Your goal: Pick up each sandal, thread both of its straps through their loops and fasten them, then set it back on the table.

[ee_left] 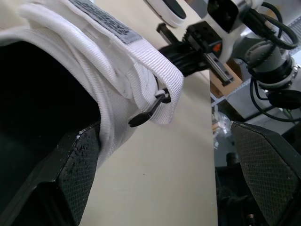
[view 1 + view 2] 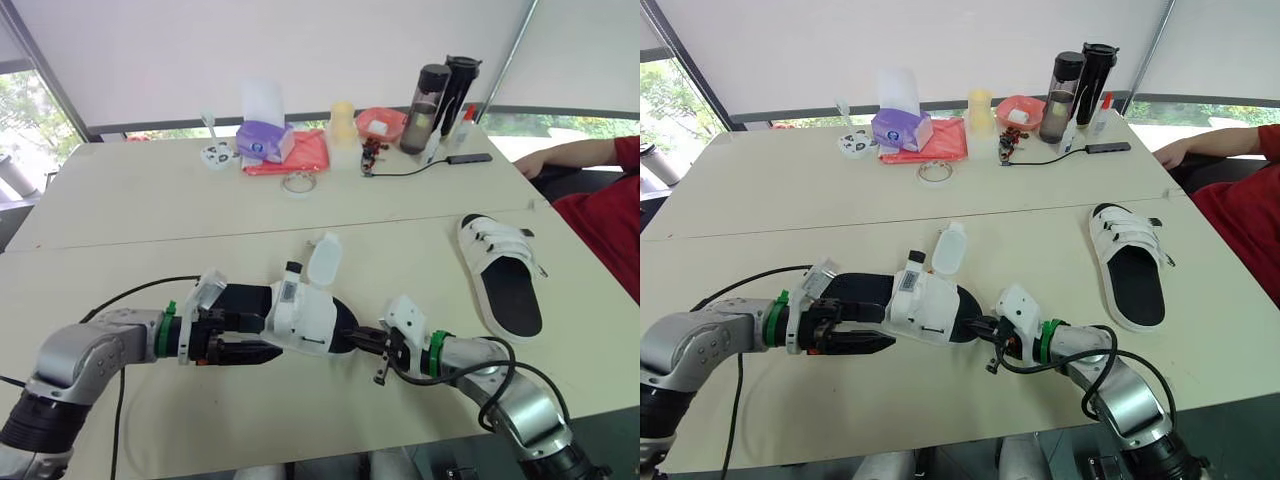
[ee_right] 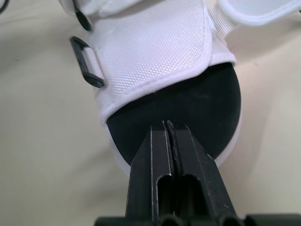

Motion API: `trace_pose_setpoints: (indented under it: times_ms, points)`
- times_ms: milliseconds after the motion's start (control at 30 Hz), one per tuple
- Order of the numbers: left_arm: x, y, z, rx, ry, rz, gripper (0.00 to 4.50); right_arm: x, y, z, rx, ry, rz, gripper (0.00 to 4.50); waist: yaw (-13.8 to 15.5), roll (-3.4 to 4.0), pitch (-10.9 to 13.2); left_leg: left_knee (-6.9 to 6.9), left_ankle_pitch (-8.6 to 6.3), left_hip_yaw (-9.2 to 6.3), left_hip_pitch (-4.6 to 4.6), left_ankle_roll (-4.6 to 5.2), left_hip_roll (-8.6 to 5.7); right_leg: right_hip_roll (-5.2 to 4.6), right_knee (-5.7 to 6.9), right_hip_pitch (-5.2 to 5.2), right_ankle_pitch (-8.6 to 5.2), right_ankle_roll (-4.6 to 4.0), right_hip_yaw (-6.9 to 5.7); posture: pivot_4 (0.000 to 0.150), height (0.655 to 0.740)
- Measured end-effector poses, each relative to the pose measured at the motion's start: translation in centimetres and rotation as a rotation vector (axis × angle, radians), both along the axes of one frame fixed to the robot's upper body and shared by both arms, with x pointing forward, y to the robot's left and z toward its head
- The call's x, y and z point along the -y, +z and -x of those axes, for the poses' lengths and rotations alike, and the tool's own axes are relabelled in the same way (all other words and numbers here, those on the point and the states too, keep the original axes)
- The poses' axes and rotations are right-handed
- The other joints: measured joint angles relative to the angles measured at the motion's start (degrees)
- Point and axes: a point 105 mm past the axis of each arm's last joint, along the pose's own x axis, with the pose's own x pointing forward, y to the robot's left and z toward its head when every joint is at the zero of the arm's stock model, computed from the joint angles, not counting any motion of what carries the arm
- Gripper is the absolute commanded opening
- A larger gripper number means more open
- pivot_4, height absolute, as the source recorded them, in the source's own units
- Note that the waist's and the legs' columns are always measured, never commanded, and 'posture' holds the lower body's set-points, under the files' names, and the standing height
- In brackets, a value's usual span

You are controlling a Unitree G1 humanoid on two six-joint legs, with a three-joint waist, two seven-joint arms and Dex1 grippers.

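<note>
White fabric-strapped, black-soled sandal [image 2: 300,315]: left tool [image 2: 262,338] released at its heel, right tool [image 3: 168,127] clenched, tips on its toe.

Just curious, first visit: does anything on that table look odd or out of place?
Yes: on the near sandal, one white strap sticks up loose, unfastened. The far sandal lies flat.

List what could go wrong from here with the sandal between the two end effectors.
1. The left end effector stands open, the sandal against just one finger, so it may slip when lifted.
2. The right end effector is shut, tips at the toe; pushing could slide the sandal instead of holding it.
3. The loose strap stands up and the black loop hangs empty; either could snag.
</note>
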Motion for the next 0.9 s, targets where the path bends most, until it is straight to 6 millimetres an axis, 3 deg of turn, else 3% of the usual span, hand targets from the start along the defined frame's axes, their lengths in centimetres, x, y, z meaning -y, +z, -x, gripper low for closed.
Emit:
trace_pose_setpoints:
  times_ms: [200,367,567,700,900]
  points:
    - [-0.3,0.4,-0.5,0.029,0.012,-0.021,4.43,0.2,-0.1,-0.3,0.019,0.013,0.001,0.0,-0.1,-0.01,0.0,0.01,0.01,-0.01,0.02,0.01,-0.01,0.03,0.08,0.0,0.0,0.01,-0.01,0.15,0.74]
    - [-2.9,3.4,-1.9,0.169,0.071,-0.072,4.43,0.3,-0.2,-0.5,0.033,0.022,0.017,0.0,-0.1,0.0,0.0,0.03,0.01,0.0,0.11,0.0,-0.01,0.05,0.13,0.06,0.0,0.01,-0.01,0.15,0.74]
    - [-2.0,5.4,-4.7,0.308,0.122,-0.016,4.43,0.2,-0.3,-0.9,0.041,0.025,0.022,0.0,-0.1,-0.04,0.0,0.06,0.01,-0.01,0.45,0.0,-0.04,0.05,0.13,0.44,0.0,0.01,-0.03,0.15,0.74]
    - [-0.7,4.7,-5.4,0.267,0.059,-0.001,4.43,0.0,-0.3,-1.1,0.049,0.036,0.024,0.0,-0.2,-0.04,0.0,0.06,0.01,0.01,0.48,0.0,-0.08,0.11,0.16,0.44,0.01,0.03,-0.03,0.15,0.74]
    - [-0.5,3.3,-7.0,0.194,0.047,0.001,4.43,0.0,-0.3,-1.2,0.056,0.038,0.025,0.0,-0.2,-0.06,0.0,0.08,0.02,0.0,0.5,0.01,-0.08,0.18,0.31,0.42,0.02,0.05,-0.03,0.15,0.74]
